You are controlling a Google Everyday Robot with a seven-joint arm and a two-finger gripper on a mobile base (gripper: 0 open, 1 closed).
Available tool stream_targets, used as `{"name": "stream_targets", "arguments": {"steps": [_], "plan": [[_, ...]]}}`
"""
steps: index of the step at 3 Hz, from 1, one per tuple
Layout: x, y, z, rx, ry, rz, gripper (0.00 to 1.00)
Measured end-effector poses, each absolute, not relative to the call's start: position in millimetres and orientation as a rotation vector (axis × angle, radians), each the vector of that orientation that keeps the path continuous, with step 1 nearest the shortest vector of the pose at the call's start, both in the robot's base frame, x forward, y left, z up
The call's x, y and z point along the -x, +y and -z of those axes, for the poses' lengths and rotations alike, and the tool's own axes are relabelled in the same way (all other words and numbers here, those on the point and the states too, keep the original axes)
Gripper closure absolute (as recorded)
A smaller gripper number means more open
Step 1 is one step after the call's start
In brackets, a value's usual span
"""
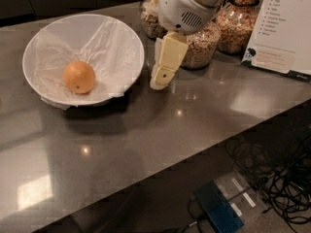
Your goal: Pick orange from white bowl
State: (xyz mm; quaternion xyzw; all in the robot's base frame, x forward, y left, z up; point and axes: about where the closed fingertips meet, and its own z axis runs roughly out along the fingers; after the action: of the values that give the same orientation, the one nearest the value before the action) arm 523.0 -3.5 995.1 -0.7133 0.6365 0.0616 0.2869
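The orange (79,76) lies near the middle of the white bowl (85,16), on crumpled white paper. The bowl stands at the back left of the grey counter (146,140). My gripper (159,81) hangs from the white arm (187,6) just to the right of the bowl's rim. It points down, well above the counter, outside the bowl. It holds nothing that I can see.
Glass jars of cereal (201,42) stand right behind the gripper at the back of the counter. A white printed sign (284,28) stands at the back right. Beyond the counter's front edge lie cables (272,178) and a blue box (218,210) on the floor.
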Motion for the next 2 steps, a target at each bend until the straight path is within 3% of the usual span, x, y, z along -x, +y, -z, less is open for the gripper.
{"name": "stream_targets", "arguments": {"steps": [2], "plan": [[-558.4, 78.4, -1004.6, 1.883, 1.491, -0.351, 0.0]]}}
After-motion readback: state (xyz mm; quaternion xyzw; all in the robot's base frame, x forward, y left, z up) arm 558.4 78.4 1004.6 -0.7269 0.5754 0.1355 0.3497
